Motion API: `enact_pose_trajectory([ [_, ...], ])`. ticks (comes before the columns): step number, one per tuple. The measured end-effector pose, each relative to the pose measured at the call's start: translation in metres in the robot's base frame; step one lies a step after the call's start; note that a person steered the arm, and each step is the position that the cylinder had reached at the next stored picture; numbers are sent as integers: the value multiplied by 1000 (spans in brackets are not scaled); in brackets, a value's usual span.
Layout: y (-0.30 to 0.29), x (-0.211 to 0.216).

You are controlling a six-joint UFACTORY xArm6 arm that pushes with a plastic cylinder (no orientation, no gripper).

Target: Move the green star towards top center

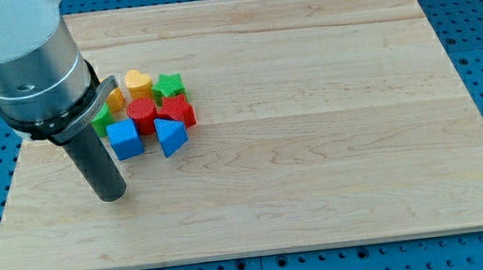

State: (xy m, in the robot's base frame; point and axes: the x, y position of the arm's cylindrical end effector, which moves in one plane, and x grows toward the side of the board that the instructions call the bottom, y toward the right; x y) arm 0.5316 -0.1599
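One green star [167, 85] (upper right) from my tip [113, 195].

A yellow heart [135, 80], red cylinder [141, 115], red star [177, 110], blue cube [124, 138] and blue triangle [170, 135] are sitting clustered on a wooden board [330, 126]

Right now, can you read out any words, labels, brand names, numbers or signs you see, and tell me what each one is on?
None: no readable text shows in the camera view.
The wooden board shows only wood grain.
The blocks, such as the green star, yellow heart and blue triangle, have plain faces.
The arm's silver housing and dark rod down to my tip carry no marking I can make out.
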Motion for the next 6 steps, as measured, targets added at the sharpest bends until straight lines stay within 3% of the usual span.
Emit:
enact_pose_trajectory([
  [2, 0, 1],
  [3, -1, -27],
  [5, 77, -150],
  [6, 62, -186],
])
